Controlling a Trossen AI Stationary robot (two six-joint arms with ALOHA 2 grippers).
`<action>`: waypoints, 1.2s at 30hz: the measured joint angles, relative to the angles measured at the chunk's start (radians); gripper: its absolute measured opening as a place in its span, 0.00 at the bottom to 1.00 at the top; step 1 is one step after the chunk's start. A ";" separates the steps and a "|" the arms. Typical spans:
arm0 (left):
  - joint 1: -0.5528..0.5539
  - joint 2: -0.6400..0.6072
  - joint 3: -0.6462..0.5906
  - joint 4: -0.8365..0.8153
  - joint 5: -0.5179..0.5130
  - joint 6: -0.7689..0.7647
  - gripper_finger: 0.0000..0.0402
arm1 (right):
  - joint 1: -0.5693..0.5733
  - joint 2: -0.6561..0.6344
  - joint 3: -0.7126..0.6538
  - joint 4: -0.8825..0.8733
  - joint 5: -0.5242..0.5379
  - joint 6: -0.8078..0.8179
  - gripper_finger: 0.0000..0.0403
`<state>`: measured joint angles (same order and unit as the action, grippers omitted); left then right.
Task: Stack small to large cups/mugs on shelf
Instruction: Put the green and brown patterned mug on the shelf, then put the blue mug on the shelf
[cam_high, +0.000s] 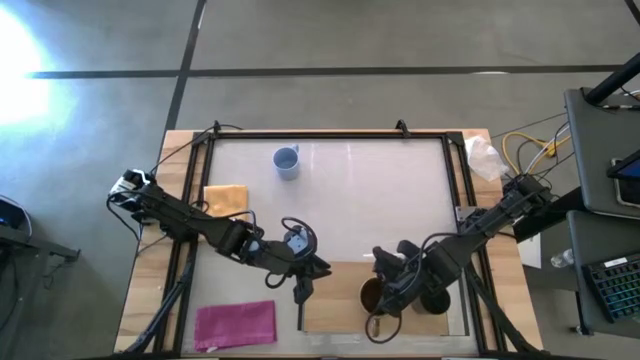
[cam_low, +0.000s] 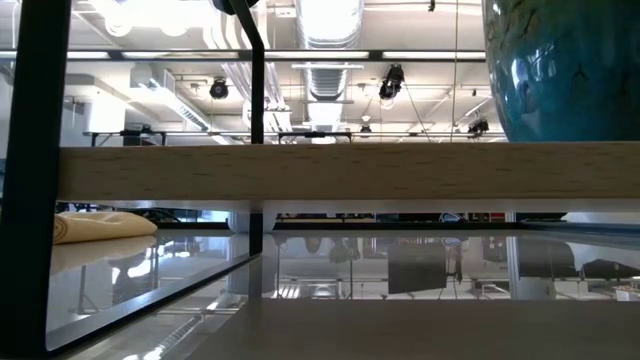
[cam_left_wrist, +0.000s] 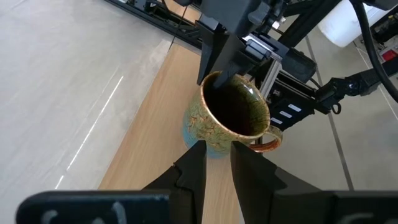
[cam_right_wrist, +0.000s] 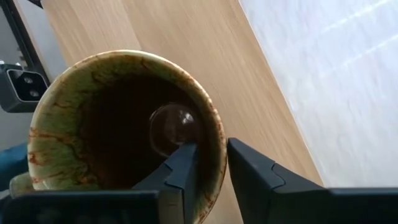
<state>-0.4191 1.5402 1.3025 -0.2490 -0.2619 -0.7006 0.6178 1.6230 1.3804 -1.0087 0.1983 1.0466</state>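
The brown mug sits on the wooden shelf at the lower centre of your high view; your right end effector pinches its rim, one finger inside, one outside. Your left end effector, fingers nearly together and holding nothing, hovers just left of it. A light blue mug stands on the pale bench at upper centre. Ceiling ducts and lamps fill the room behind.

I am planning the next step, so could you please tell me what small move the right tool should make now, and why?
Probably finish closing, then lift. The right tool straddles the brown mug's rim, one finger inside and one outside, and the mug looks to sit directly on the wooden shelf. The left tool waits nearby.
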 joint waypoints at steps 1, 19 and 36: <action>0.000 0.000 0.000 0.000 0.000 0.000 0.15 | -0.002 0.000 0.000 0.000 -0.001 -0.001 0.19; 0.000 0.000 0.000 0.000 0.000 0.000 0.15 | -0.005 0.000 0.000 0.001 0.009 -0.027 0.27; 0.005 0.000 0.000 0.019 -0.001 0.008 0.15 | -0.020 -0.096 0.000 -0.003 0.070 -0.071 0.41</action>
<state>-0.4136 1.5402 1.3025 -0.2300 -0.2626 -0.6930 0.5974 1.5271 1.3800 -1.0119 0.2686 0.9758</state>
